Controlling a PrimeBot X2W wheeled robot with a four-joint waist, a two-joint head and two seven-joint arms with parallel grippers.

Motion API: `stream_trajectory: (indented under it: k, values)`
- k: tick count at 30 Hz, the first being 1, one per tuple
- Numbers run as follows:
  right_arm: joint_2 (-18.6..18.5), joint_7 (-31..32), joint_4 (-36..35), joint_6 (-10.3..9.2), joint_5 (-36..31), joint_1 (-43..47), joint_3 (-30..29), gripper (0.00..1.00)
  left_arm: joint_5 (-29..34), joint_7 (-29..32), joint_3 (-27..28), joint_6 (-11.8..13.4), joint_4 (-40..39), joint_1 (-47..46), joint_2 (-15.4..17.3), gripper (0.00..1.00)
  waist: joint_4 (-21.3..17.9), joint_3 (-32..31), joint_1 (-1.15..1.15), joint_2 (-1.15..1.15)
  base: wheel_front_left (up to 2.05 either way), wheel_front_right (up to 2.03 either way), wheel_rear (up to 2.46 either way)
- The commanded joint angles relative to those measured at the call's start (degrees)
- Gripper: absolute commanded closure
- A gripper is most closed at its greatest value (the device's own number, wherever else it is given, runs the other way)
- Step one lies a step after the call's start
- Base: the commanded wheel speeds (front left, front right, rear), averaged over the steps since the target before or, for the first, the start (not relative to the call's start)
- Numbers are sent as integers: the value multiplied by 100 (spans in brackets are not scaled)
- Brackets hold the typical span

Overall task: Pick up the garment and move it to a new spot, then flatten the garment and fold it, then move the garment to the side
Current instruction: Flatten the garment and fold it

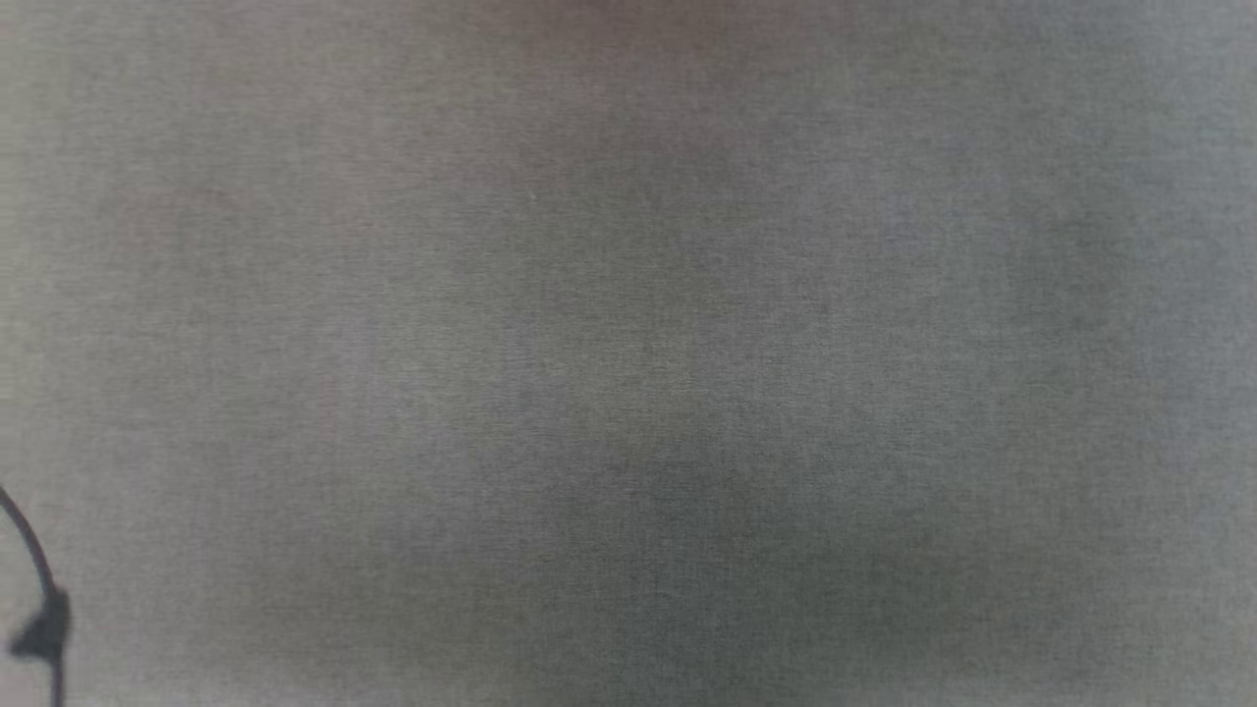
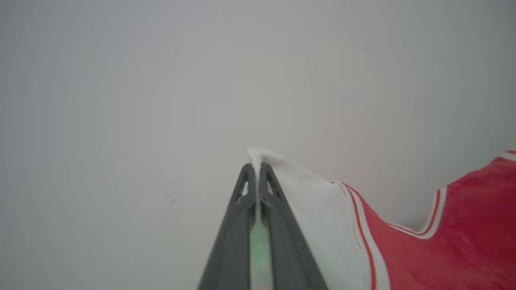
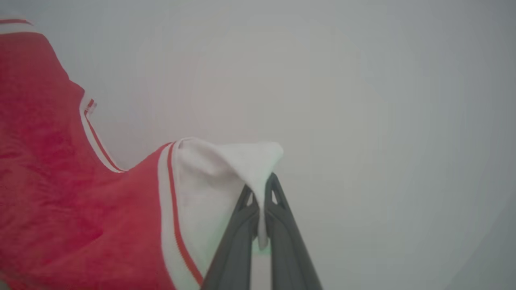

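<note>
Left gripper (image 2: 256, 164): two dark fingers pressed together on the tip of a white short sleeve. Right gripper (image 3: 261, 183): same, clamped on the tip of the other white sleeve, with a flap of cloth draped over the finger ends. Both sleeves belong to the red jersey-style shirt with white sleeves and red-and-white striped trim (image 2: 467, 229). It spans between the two arms, and the red body sags toward the middle against a pale blurred backdrop. By my read it is held up, but I cannot tell whether the hem touches anything. The head view has a plain grey woven surface (image 1: 628, 295) and a thin dark cable with a small clip (image 1: 44, 619) at the lower left edge.

Risks, as I judge them:
- **Slip:** both bites are thin and sit right at the sleeve tips. A quick swing or the drag of the sagging body could pull a sleeve free, and the shirt would drop on one side.
- **Strain:** arms spread too hard could stress the sleeve seams.
- **Bunching:** arms too close would let the middle slump and land bunched or tucked under itself, making the flattening harder.

Containers: none to report here.
</note>
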Motion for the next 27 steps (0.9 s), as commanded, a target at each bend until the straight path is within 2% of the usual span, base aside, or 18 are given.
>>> stream_trajectory:
  k: [1,3,6,12,14,17,22,25,27]
  values:
    - [-3,-2,158,0,152,212,22,100,-13,-47,-54,-59,116,252,-37,100,61,-74,0,0,0,0,0]
    - [46,-6,367,0,362,446,103,100,6,-10,-176,-124,285,476,-50,100,103,-171,0,0,0,0,0]
    - [173,96,748,0,1064,1070,425,100,-91,210,-387,-204,630,1137,-118,100,149,-377,0,0,0,0,0]
    - [-1,647,424,0,2328,2099,1215,100,-488,817,-717,-257,683,2275,-150,100,162,-744,0,0,0,0,0]
    - [-212,870,140,0,2742,2466,1471,100,-741,1131,-866,-259,475,2755,-103,100,174,-874,0,0,0,0,0]
    - [-646,1420,-566,0,3461,3256,1983,100,-1368,1748,-1097,-260,-129,3779,177,100,169,-1117,0,0,0,0,0]
    - [-1286,2069,-1583,0,4226,4231,2310,100,-1925,2427,-1117,-254,-975,5007,651,100,168,-1370,0,0,0,0,0]
    - [-1690,2358,-2126,0,4503,4771,2382,100,-2188,2830,-1028,-56,-1567,5746,966,100,157,-1471,0,0,0,0,0]
    - [-1929,2501,-2448,0,4653,5117,2372,100,-2350,3055,-978,164,-2091,6215,1200,100,145,-1524,0,0,0,0,0]
